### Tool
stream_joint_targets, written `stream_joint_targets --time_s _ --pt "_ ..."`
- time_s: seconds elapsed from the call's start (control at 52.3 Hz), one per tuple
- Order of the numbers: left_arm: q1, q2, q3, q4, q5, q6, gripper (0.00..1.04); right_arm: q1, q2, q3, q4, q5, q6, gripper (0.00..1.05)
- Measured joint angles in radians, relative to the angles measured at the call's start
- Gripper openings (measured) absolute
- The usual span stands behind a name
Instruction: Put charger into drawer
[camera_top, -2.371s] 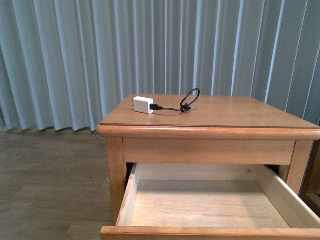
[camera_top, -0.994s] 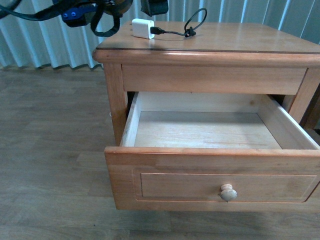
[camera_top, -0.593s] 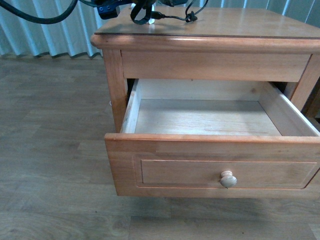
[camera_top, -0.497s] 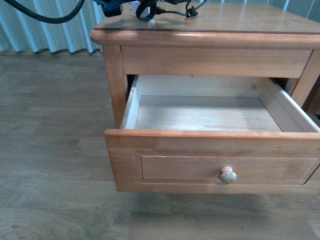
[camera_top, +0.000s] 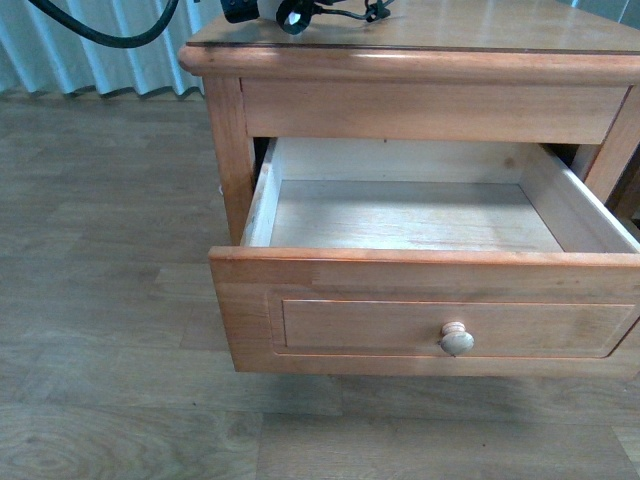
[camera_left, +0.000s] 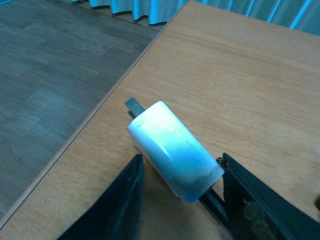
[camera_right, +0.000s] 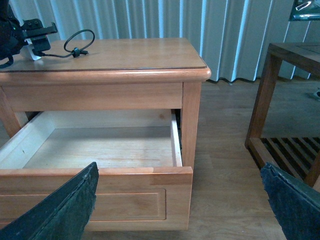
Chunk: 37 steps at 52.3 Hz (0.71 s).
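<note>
While the left tool (camera_left: 181, 159) straddles the smooth white charger (camera_left: 170, 147) — spread apart, like the right tool (camera_right: 179, 169) — the pale-wood drawer (camera_top: 330, 290) gapes.

Left gripper (camera_left: 181, 157): its two fingers (camera_left: 122, 202) were black, rough and tapered to blunt tips. Right gripper (camera_right: 179, 166): fingers (camera_right: 62, 210) were dark grey-black, matte, wedge-shaped. A thick black cable (camera_top: 105, 35) ran off the left arm.

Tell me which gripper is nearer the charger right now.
Left. The left gripper is over the tabletop with its fingers on either side of the charger. The right gripper hangs open in front of the drawer, far from the charger.
</note>
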Motion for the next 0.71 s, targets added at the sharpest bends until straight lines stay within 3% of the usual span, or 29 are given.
stream_joint_targets --time_s 0.153,0.21,0.478,0.707 --pt "0.01 0.0 -0.006 -0.003 -0.002 -0.008 0.26 0.0 0.0 0.0 0.0 0.0 0.0 0.97" --pt "0.013 -0.001 -0.017 0.006 -0.004 -0.011 0.23 0.0 0.0 0.0 0.0 0.0 0.0 0.97" --pt "0.021 -0.061 -0.121 0.065 0.012 -0.011 0.22 0.0 0.0 0.0 0.0 0.0 0.0 0.97" --pt "0.015 -0.215 -0.34 0.211 0.118 -0.003 0.22 0.0 0.0 0.0 0.0 0.0 0.0 0.97"
